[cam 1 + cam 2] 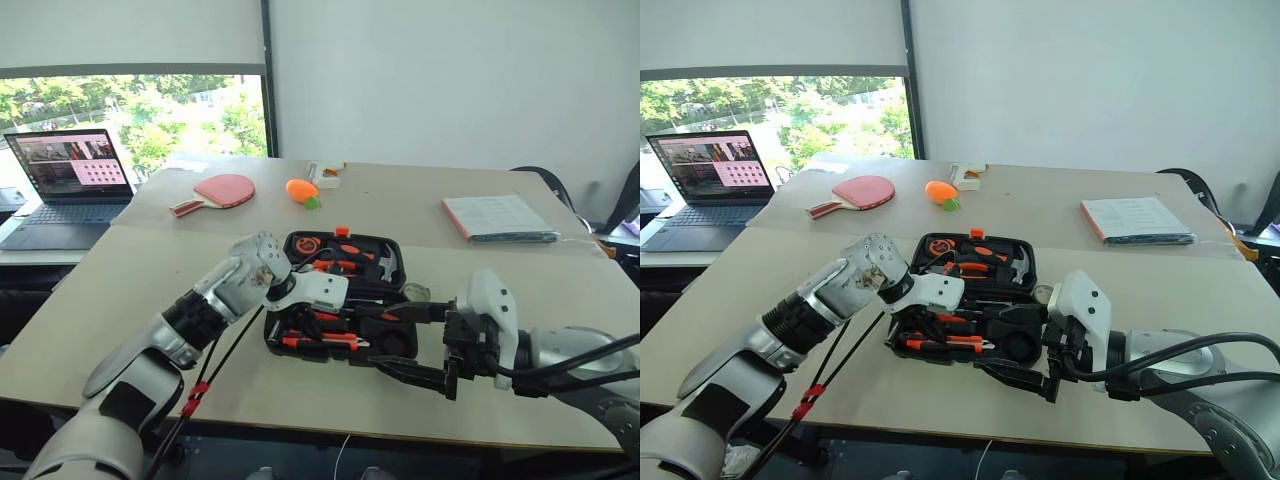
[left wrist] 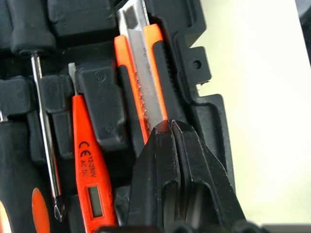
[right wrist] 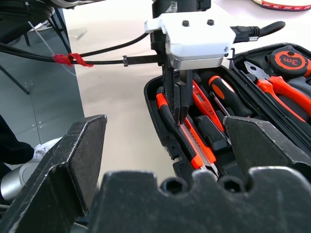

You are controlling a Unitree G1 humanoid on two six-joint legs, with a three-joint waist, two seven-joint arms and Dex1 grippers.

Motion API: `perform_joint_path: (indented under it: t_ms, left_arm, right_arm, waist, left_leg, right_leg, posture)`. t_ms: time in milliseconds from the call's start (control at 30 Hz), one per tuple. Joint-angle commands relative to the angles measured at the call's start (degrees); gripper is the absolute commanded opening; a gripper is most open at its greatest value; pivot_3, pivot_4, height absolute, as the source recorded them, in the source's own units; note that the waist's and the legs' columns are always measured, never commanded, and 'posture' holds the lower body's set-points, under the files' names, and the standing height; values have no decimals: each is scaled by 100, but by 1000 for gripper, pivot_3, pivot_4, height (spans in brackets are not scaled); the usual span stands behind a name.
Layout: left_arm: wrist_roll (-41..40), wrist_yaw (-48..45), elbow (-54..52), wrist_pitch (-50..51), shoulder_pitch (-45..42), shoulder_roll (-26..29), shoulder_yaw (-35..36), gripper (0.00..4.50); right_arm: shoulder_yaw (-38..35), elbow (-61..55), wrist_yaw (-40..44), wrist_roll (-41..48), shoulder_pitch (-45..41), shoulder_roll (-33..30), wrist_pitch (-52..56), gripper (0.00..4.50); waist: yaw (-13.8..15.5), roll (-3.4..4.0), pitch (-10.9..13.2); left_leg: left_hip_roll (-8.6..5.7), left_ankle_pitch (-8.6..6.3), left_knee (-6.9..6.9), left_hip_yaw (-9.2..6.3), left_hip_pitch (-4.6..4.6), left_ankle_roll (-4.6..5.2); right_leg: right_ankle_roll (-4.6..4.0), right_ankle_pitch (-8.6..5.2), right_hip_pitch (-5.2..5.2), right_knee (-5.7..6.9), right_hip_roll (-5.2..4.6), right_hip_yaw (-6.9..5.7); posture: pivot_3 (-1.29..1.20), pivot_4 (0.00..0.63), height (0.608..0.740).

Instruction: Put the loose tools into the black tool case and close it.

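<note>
The left claw point(image 3: 176, 104) stands with its two black fingers pinched together, tips down on the orange-and-black utility knife point(image 2: 146, 77), which lies in its slot along the outer wall of the black tool case point(image 1: 395, 262); I can't tell whether the fingers pinch the knife or just press on it. If the knife isn't fully bedded, lifting off could drag it back out, or a proud edge could stop the lid shutting. Just beside it sit the slim all-orange screwdriver point(image 2: 85, 160) and a thin metal-shafted screwdriver point(image 2: 44, 131), close enough to be nudged loose by a sideways slip. The case lies open near the table's point(image 1: 120, 300) front edge, pliers point(image 3: 286, 92) and a tape measure point(image 3: 290, 59) in its far half, so a hard push could skate it toward that edge. The right claw point(image 1: 425, 350) waits spread wide, empty, its fingertips over the case's right end; swinging in early, it could bump the case. The red paddle point(image 1: 222, 190), carrot toy point(image 1: 302, 190), booklet point(image 1: 497, 216) and laptop point(image 1: 65, 185) lie well away.
</note>
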Motion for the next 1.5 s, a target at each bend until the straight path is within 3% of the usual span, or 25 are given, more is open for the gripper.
perform_joint_path:
  t_ms: [33,200,333,567,600,667,900,967,1033,1133,1267,1400,1500]
  left_arm:
    - [83,-115,-320,-57,163,58,-165,113]
    - [435,104,-241,-438,360,70,-382,113]
    - [428,433,168,-467,235,-231,-124,113]
    - [-825,527,765,575,-492,-630,1536,113]
    - [-988,466,775,735,-575,-558,1704,494]
    - [-1315,378,745,838,-651,-414,2076,818]
    - [-2263,77,506,762,-354,420,3187,3237]
    - [-2412,20,430,756,-230,702,3360,3969]
    - [-2579,-108,232,790,-74,1008,3482,4396]
    - [-2812,-130,-93,925,59,1232,3560,4396]
    - [-3022,61,-594,934,264,1324,3635,4396]
    - [-3134,407,-972,775,495,1239,3731,4396]
    - [-3257,621,-1171,570,674,1146,3917,4396]
  right_arm:
    - [-137,-197,-30,51,38,-34,-60,4500]
    - [-152,-203,-56,71,45,-47,-58,4500]
    - [-171,-214,-54,53,84,-66,-59,4500]
    - [-670,-73,279,-208,463,-453,-129,4500]
    - [-842,9,378,-311,593,-543,-153,4500]
    - [-1296,270,556,-412,861,-654,-125,4500]
    - [-3299,1364,1409,-1198,2292,-745,-110,4500]
    - [-3666,1546,1646,-1391,2553,-795,-150,4500]
    - [-3797,1699,1894,-1542,2632,-942,-226,4500]
    - [-3403,1916,2049,-1599,2246,-1280,-290,4500]
    - [-1436,2459,2247,-2065,678,-1864,-858,4500]
    - [632,3217,2528,-2955,-1380,-1585,-1013,4500]
    - [2059,4186,2931,-4110,-2668,-1113,-1516,4500]
  waist:
    - [-4,0,0]
    - [-7,2,-1]
    - [32,11,-7]
    - [58,8,-4]
    - [52,8,-4]
    - [32,9,-5]
    - [-9,11,-6]
    - [-19,12,-6]
    - [-35,12,-6]
    - [-83,11,-6]
    - [-155,15,-4]
    - [-196,14,-2]
    - [-222,15,-1]
  left_leg:
    - [0,0,0,0,0,0]
    - [0,0,0,-1,6,0]
    - [-3,0,1,1,26,0]
    - [-30,17,17,-6,-13,19]
    - [-31,16,16,-9,-21,19]
    - [-34,15,13,-12,-27,22]
    - [-47,13,-6,-19,-24,25]
    - [-48,13,-10,-18,-15,25]
    - [-49,13,-10,-18,-11,24]
    - [-48,16,-9,-16,-2,19]
    - [-45,19,-8,-11,17,15]
    - [-46,25,-24,-7,19,11]
    - [-47,25,-26,-7,10,11]
  right_leg:
    - [0,0,0,0,0,0]
    - [0,0,7,0,0,0]
    - [1,0,26,0,-3,0]
    - [25,11,5,-1,-14,11]
    - [26,11,0,-3,-14,10]
    - [27,10,-5,-5,-15,10]
    - [29,6,-4,-8,-26,9]
    - [29,5,2,-9,-27,10]
    - [30,6,5,-7,-28,10]
    - [30,7,12,-5,-28,12]
    - [30,7,21,-3,-25,19]
    - [24,5,12,-3,-26,23]
    - [22,5,3,-3,-26,22]
  posture:
    - [0,150,737]
    - [0,150,737]
    - [0,150,737]
    - [0,150,737]
    - [0,150,737]
    - [0,150,737]
    - [0,150,737]
    - [0,150,737]
    - [0,150,737]
    - [0,150,737]
    - [0,150,737]
    - [0,150,737]
    - [0,150,737]
